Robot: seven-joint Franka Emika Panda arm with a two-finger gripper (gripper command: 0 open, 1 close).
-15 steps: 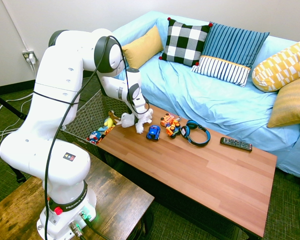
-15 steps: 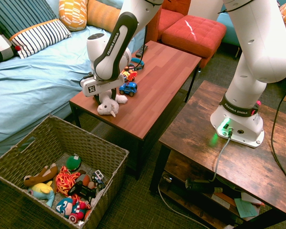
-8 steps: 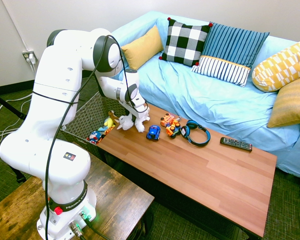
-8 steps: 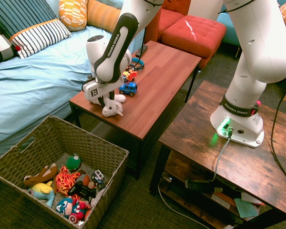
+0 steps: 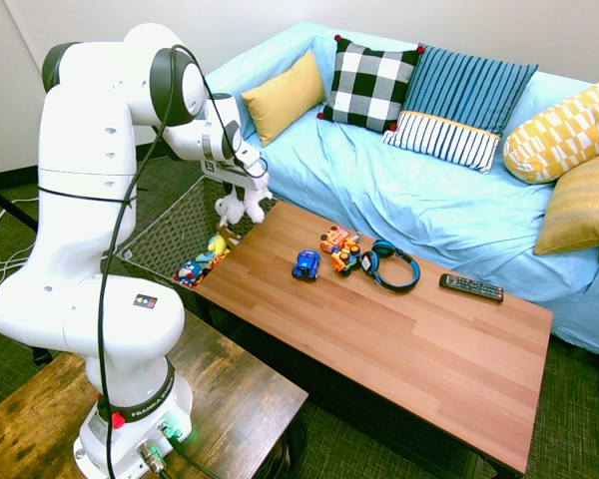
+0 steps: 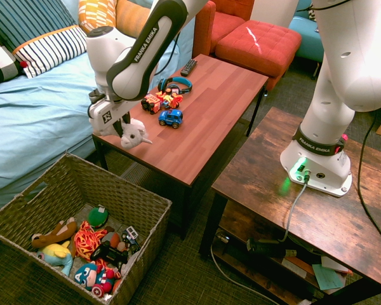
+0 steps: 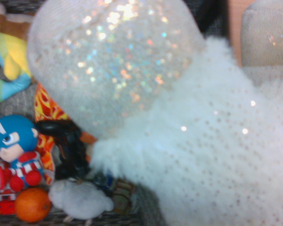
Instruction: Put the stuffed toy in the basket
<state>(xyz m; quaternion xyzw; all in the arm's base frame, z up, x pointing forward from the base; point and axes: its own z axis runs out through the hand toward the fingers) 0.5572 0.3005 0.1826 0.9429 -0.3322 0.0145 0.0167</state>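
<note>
- Gripper (image 6: pixel 122 127), one, two-finger: fingers clamped on the stuffed toy; held above the end of the coffee table nearest the basket. Clock directions below are read on the second exterior view, from the gripper unless noted.
- Stuffed toy (image 6: pixel 134 135), white, fluffy, with sparkling parts: hanging from the fingers, outside the basket.
- Basket (image 6: pixel 124 190), large, dark, woven, slanted walls: at 7 o'clock, lower than the table top.
- Basket contents, by the basket's own middle: green round toy (image 6: pixel 97 216) at 1 o'clock; brown plush (image 6: pixel 54 234) at 9; yellow-and-blue plush (image 6: pixel 57 254) at 8; caped-hero figure (image 6: pixel 94 276) between 5 and 6; black controller (image 6: pixel 111 254) between 4 and 5. The wrist view adds an orange (image 7: pixel 33 205) beside a grey plush (image 7: pixel 80 199).
- Coffee table (image 6: pixel 203 127), reddish-brown wood top: extending toward 2 o'clock.
- Blue toy car (image 6: pixel 171 118): on the table, at 3 o'clock.
- Orange toy vehicles (image 6: pixel 162 100): on the table, at 2 o'clock.
- Headphones (image 6: pixel 181 88), blue and black: at 2 o'clock, just beyond the vehicles.
- Remote (image 6: pixel 188 68), dark: between 1 and 2 o'clock, farther along.
- Sofa (image 6: pixel 44 101), light-blue cover, with cushions: at 10 o'clock.
</note>
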